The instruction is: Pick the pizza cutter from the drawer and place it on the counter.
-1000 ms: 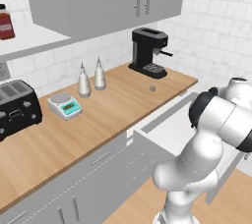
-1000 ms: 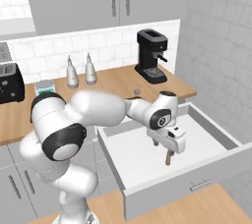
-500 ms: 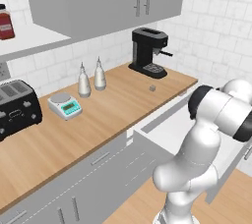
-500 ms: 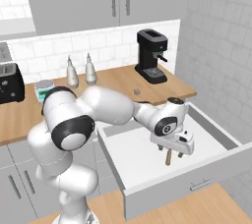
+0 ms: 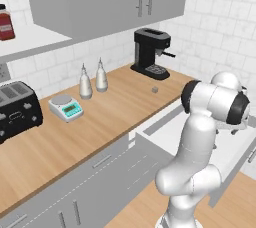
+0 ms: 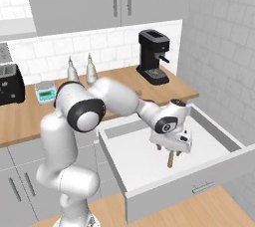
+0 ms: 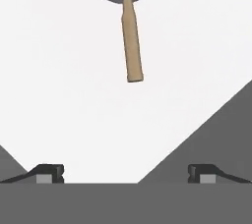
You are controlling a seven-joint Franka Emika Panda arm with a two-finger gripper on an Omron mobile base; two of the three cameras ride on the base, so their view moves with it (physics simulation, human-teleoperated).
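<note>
My claw (image 6: pixel 172 147) hangs spread wide and empty inside the drawer (image 6: pixel 144 171), which stands pulled out below the counter (image 6: pixel 20 116). The pizza cutter (image 7: pixel 129 26) lies flat on the drawer's white floor just beneath my claw; its wheel seems partly cropped in the hand view.

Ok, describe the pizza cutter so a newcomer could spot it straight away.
Find the open drawer under the counter, right of the coffee machine. On its white floor, under the gripper, lies the pizza cutter: a pale round wheel on a tan wooden handle.
</note>
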